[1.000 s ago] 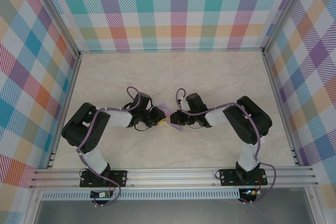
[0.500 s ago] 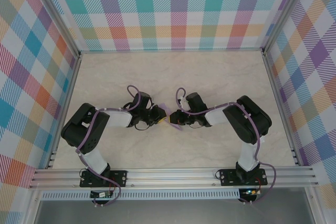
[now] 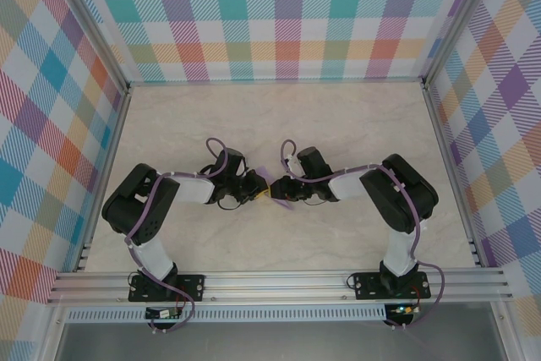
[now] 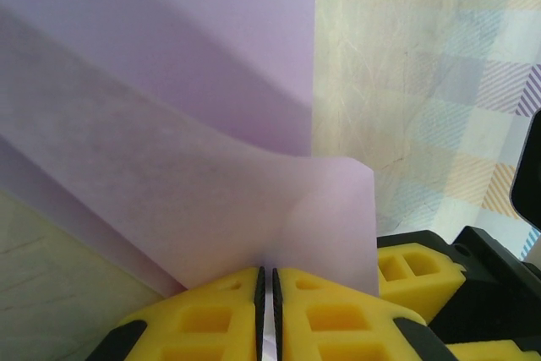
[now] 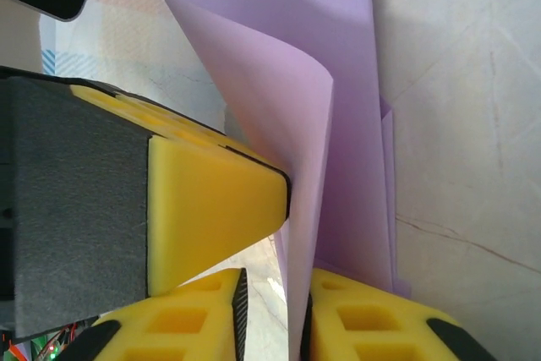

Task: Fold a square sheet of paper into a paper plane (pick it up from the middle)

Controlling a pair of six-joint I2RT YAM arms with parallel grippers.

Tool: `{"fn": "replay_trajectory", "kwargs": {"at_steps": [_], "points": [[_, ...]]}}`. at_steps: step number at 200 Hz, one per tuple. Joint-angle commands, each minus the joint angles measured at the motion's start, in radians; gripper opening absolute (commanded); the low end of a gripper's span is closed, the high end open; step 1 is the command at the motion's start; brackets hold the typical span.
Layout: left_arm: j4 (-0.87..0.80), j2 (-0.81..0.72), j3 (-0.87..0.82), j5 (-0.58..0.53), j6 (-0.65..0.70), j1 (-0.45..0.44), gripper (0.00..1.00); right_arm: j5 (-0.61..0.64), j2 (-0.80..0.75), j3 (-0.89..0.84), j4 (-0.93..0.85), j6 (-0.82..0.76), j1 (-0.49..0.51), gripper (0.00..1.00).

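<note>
Mid-fold step is being worked: thin lavender square sheet of paper (image 4: 169,166), curled and layered, is being held upright at centre of marble bench (image 3: 296,124), clamped in left pincer (image 4: 266,281). Right pincer (image 5: 272,293) is being seen narrowly parted, paper btwn jaws, unclamped. Next prob: fresh right grip for pressing the crease.

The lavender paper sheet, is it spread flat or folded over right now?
Folded over, not flat: the lavender paper sheet shows overlapping curved layers, pinched between the left gripper's yellow jaws.
</note>
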Motion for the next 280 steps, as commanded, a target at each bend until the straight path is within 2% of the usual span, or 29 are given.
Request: {"fn": "replay_trajectory", "kwargs": {"at_steps": [1,54,88,118,151,225,280], "points": [[-0.018,0.013,0.021,-0.005,0.025,-0.016,0.13,0.007,-0.025,0.017,-0.094,-0.033,-0.008,0.28],[-0.021,0.012,0.019,0.000,0.031,-0.016,0.13,-0.021,-0.065,0.026,-0.197,-0.059,-0.032,0.30],[-0.025,0.011,0.018,-0.001,0.032,-0.017,0.13,-0.039,-0.062,0.033,-0.235,-0.079,-0.034,0.26],[-0.029,0.008,0.014,-0.005,0.033,-0.016,0.13,-0.046,-0.034,0.038,-0.239,-0.078,-0.036,0.17],[-0.035,0.002,0.012,-0.006,0.035,-0.016,0.13,-0.057,0.014,0.043,-0.237,-0.073,-0.035,0.14],[0.045,-0.079,-0.017,0.049,0.030,-0.020,0.14,-0.042,0.041,0.071,-0.279,-0.082,-0.035,0.15],[0.039,-0.015,0.003,0.033,0.025,-0.044,0.14,-0.016,0.035,0.074,-0.307,-0.110,-0.036,0.17]]}}
